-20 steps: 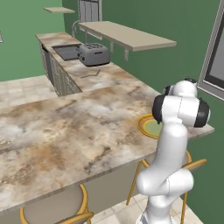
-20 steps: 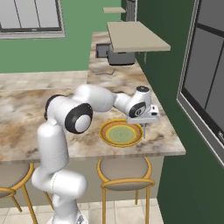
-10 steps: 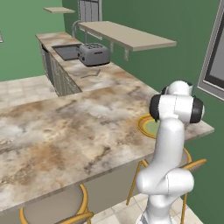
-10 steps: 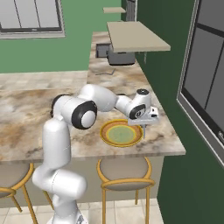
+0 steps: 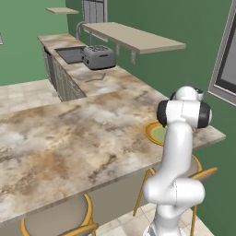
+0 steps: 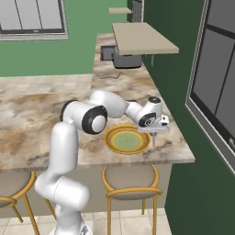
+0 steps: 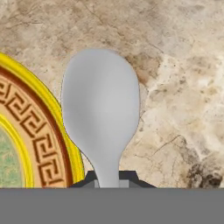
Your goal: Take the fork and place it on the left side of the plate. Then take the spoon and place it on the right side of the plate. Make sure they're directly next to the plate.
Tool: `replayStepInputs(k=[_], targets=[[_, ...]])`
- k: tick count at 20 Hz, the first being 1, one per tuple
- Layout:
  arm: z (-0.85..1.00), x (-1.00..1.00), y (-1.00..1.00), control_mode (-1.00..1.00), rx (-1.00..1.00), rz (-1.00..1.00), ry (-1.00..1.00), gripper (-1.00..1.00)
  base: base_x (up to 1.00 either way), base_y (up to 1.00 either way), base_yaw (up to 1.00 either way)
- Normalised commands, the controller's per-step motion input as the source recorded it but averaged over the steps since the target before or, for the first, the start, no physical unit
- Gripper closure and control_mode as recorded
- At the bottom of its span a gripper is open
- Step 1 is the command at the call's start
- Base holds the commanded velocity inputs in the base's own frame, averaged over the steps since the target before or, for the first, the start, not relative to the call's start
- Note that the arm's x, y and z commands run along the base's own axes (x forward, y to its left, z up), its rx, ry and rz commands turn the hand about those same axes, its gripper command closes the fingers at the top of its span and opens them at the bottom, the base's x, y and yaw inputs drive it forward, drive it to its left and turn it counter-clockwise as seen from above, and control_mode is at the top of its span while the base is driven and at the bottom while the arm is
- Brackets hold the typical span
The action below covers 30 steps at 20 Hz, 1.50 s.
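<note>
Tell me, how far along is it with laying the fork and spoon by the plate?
In hand: the gripper is shut on the spoon, hanging over the counter just past the plate rim. Left: setting it down. Done: the fork I cannot confirm; the arm blocks part of the counter around the plate.

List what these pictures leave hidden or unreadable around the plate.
- Fork: beside the plate on its left none shows; that side is in plain sight in the right base view.
- Spoon: handle cut off at the bottom of the hand view.
- Plate: mostly behind the arm in the left base view.
- Hand: not hidden; shut on the spoon in the hand view.
</note>
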Motion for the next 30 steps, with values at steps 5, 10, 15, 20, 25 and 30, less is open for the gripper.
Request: replayStepInputs(k=[5, 10, 15, 20, 25, 30], targets=[[-0.13, 0.13, -0.20, -1.00, 0.05, 0.00, 0.00, 1.00, 0.00, 0.00, 0.00], [-0.14, 0.12, -0.08, -1.00, 0.02, 0.00, 0.00, 1.00, 0.00, 0.00, 0.00], [-0.19, 0.18, 0.00, -1.00, 0.00, 0.00, 0.00, 1.00, 0.00, 0.00, 0.00], [-0.16, 0.19, 0.00, -1.00, 0.00, 0.00, 0.00, 1.00, 0.00, 0.00, 0.00], [-0.12, 0.19, 0.00, -1.00, 0.00, 0.00, 0.00, 1.00, 0.00, 0.00, 0.00], [-0.05, 0.22, 0.00, -1.00, 0.01, 0.00, 0.00, 1.00, 0.00, 0.00, 0.00]])
